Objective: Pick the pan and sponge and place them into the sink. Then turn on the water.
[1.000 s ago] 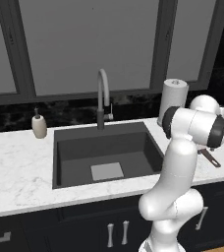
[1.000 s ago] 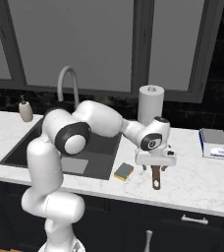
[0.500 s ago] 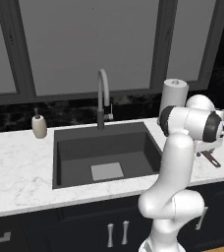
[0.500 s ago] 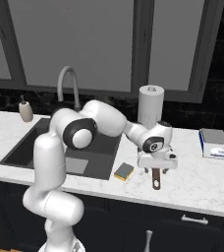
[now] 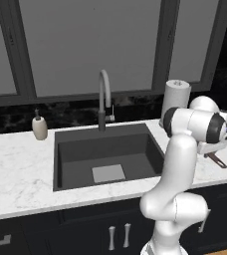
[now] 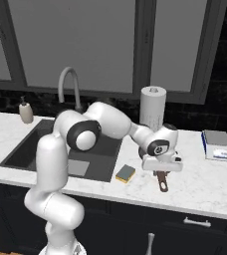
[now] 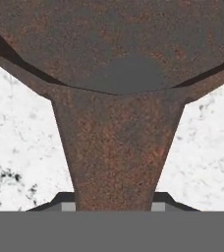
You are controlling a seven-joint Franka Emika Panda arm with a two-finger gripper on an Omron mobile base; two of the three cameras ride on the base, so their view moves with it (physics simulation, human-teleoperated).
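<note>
**Claw closed on pan handle at worktop right of sink**

Claw (image 6: 161,172): lowered onto the worktop (image 6: 195,182), closed on the pan (image 7: 112,44) at its handle (image 7: 116,152). In the hand view the two dark finger tips sit against either side of the handle, short of where it widens into the round bowl.

Pan: surface rough, mottled rust-brown with a duller grey patch near the handle root. Bowl shallow and curved, resting on the worktop. From the right base view the thin brown handle end pokes out below the claw, towards the front edge.

Sponge (image 6: 126,173): small rectangular block, yellow with a darker top layer, flat on the worktop just left of the claw, beside the sink rim.

Sink (image 5: 70,149): dark grey rectangular basin, matte, with a light grey square patch at its bottom.

Worktop: white marble, faint grey veining.

Faucet (image 5: 103,99): tall, arched, grey, dark base, behind the sink.
</note>
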